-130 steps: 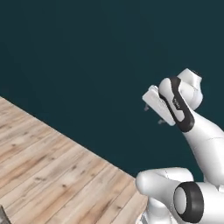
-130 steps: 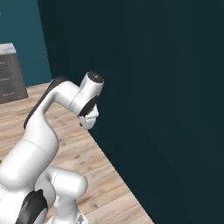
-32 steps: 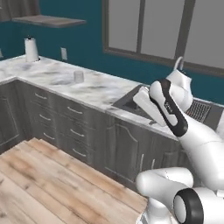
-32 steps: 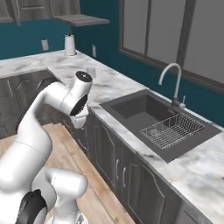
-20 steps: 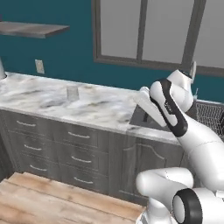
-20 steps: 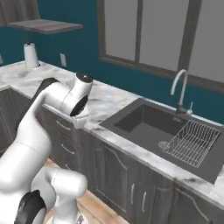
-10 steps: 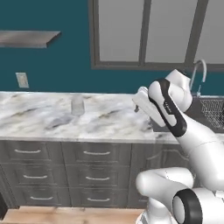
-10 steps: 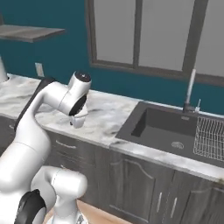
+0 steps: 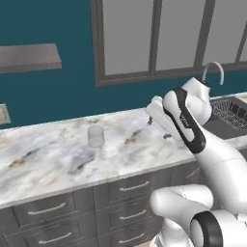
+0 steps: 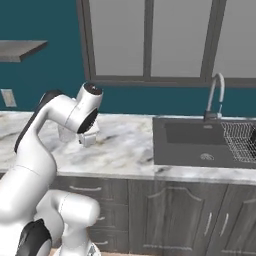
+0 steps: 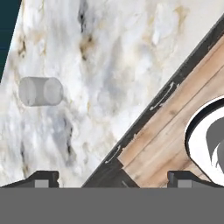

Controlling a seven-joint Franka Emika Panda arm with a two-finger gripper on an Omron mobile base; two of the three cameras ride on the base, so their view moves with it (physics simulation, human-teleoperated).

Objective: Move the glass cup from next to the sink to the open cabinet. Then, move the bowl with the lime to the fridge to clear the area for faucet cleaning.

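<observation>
The base has swung round within the last seconds: where the views held a bare wall and floor, they now face the marble counter (image 9: 58,154) at an angle. The glass cup (image 9: 96,136) stands upright on the counter, left of the sink (image 10: 200,140) and well apart from it, with the faucet (image 10: 215,97) at the sink's far edge. In the hand view the glass cup (image 11: 40,91) lies off to the left of the line between the fingertips (image 11: 41,178), which stand wide apart with nothing between them. The gripper (image 10: 87,139) hangs over the counter's near part, not yet at the cup. Judgement: the approach drive is largely done; the first pick has not begun. The arm must next reach left and far to centre on the cup.
</observation>
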